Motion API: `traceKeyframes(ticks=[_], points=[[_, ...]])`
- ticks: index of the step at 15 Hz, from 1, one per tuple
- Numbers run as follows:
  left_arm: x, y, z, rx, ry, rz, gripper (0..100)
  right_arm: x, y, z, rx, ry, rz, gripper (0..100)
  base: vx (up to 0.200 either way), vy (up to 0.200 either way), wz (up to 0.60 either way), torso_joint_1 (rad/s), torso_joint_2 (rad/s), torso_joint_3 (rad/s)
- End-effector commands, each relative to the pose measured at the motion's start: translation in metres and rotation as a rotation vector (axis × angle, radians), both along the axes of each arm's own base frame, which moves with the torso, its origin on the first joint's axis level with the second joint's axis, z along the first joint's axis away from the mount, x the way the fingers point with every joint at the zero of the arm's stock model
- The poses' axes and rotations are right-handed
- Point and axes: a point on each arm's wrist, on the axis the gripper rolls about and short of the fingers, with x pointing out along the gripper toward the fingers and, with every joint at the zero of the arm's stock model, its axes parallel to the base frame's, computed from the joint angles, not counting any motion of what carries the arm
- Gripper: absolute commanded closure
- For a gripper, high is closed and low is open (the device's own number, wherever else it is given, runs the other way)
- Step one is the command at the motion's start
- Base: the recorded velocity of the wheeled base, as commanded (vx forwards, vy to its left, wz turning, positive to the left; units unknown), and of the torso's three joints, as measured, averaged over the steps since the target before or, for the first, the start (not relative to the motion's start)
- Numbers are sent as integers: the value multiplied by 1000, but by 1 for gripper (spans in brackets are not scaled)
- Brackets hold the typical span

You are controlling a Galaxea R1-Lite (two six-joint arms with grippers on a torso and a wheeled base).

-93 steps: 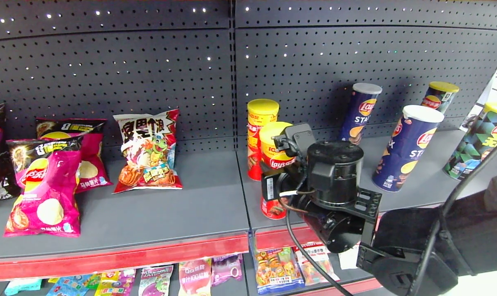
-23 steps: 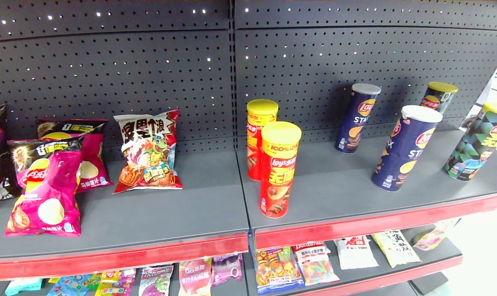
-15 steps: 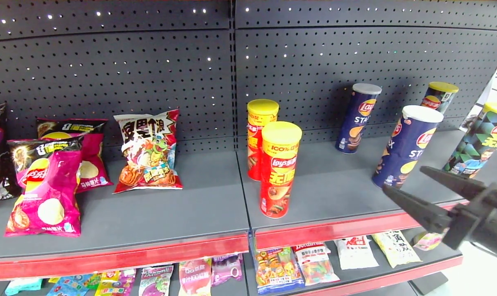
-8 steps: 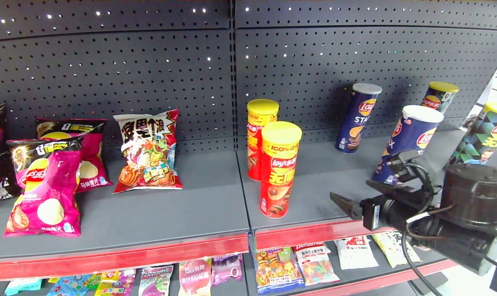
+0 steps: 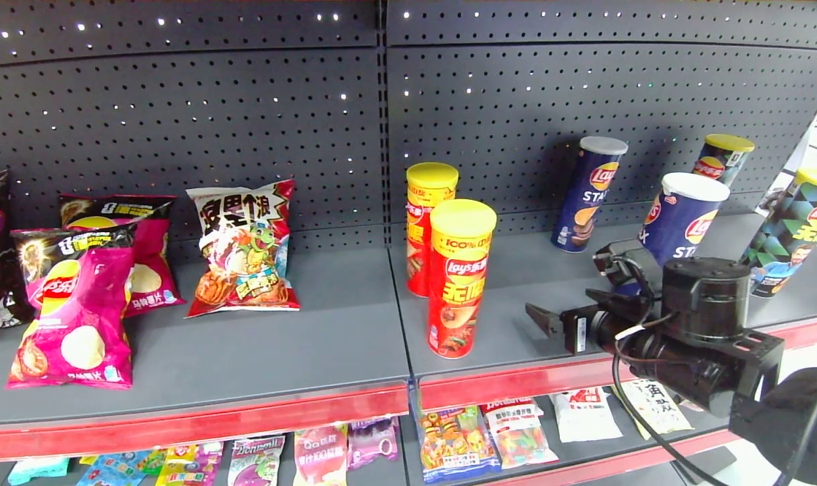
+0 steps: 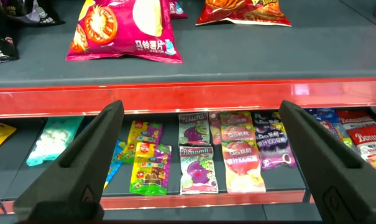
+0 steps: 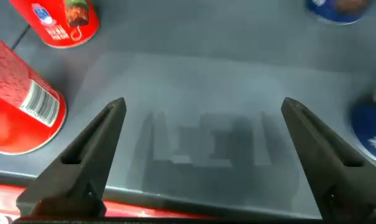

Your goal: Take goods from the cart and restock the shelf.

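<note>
Shelf: grey, with a red front edge.
Red canisters: two, upright; front red canister stands just before rear red canister.
Blue canisters: two; front blue canister, rear blue canister.
Patterned canisters: two, at the far right; near patterned canister, far patterned canister.
Bags: front pink bag, rear pink bag, one red-and-white bag.
Right gripper: jaws wide and empty, over bare shelf between the front red and front blue canisters.
Left gripper: jaws wide and empty, facing the shelf's red edge.
Left wrist view: candy packets lie on the lower shelf.
Right wrist view: the bases of both red canisters, close up.
</note>
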Motion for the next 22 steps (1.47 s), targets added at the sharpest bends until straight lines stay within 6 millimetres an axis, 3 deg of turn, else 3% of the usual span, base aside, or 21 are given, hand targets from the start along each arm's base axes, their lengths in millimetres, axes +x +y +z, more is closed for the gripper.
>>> traceKeyframes(ticks=[1,14,22], points=[[0,0,0,0,1,1,0,7,5,-8,-9,22,4,0,0,0,0,0,0,0],[0,0,0,0,1,1,0,24,40,-28,17,63,46,0,0,0,0,0,0,0],[0,0,0,0,1,1,0,19,55,-33,31,89,85,0,0,0,0,0,0,0]])
